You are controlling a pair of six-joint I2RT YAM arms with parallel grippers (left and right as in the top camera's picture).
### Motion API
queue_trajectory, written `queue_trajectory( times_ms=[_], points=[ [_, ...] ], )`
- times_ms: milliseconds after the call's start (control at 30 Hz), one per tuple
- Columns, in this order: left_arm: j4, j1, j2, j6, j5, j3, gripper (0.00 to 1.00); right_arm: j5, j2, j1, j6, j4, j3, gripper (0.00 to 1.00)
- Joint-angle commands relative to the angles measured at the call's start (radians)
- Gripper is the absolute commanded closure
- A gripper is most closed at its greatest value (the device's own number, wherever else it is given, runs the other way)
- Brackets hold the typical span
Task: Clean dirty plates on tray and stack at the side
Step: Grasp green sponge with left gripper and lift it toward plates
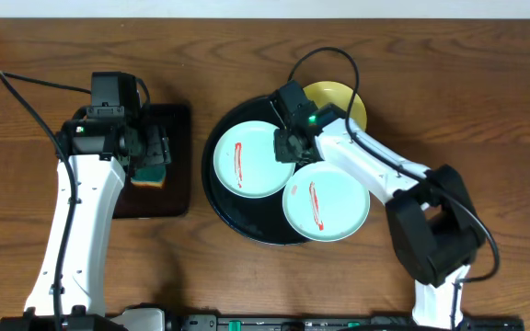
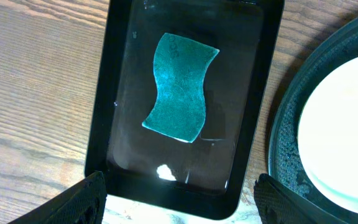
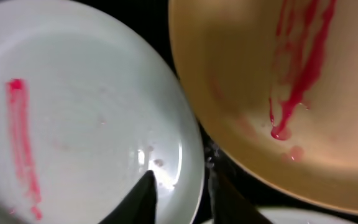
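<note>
1. Where the right pincer (image 3: 184, 190) sits low over the round black tray (image 1: 212, 188), its two dark fingers stand close together. One is over the inside of the first blue plate (image 3: 73, 124) and one just outside its rim. Whether they pinch the rim I cannot tell.
2. That plate carries a long red streak on one side. Seen from above, it lies in the left part of the round tray, with the pincer at its right edge.
3. Just beside it, in the wrist view, is the yellow plate (image 3: 247, 74), whose red smear runs down into drips. A dark, wet strip of tray shows in the gap between the two plates. From above, the yellow plate sits at the tray's far right rim, partly hidden by the arm and partly reaching past the edge.
4. The second blue plate (image 1: 339, 216) lies in the near right part of the tray with a red streak down its middle. Its rim is close to the first plate's, and the right arm crosses over its far edge.
5. The left pincer (image 2: 182, 199) is spread wide and holds nothing. It hangs above a small rectangular black tray (image 2: 104, 93), with its fingertips at the bottom corners of its own view.
6. A wavy teal sponge (image 2: 180, 87) lies flat in the middle of that small tray, apart from the fingers.
7. The small tray rests on the wooden table (image 1: 431, 55), to the left of the round tray, with a narrow strip of wood between them.
</note>
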Motion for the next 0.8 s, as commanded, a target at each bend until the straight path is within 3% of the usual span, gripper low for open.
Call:
queue_trajectory(
  times_ms=[0,233,300,767],
  points=[
    [0.000,0.000,0.006,-0.013,-0.014,0.023,0.23,0.017,0.054,0.007,-0.006,-0.001,-0.012,0.79],
    [0.003,0.000,0.006,-0.013,-0.014,0.019,0.23,0.018,0.080,0.019,0.005,0.020,-0.012,0.87],
    [0.003,0.000,0.007,0.006,-0.013,0.006,0.23,0.018,0.081,0.019,0.005,0.038,-0.012,0.99],
    [0.098,0.000,0.160,0.060,-0.013,-0.008,0.24,0.029,0.082,0.023,0.005,0.072,-0.018,0.99]
  ],
)
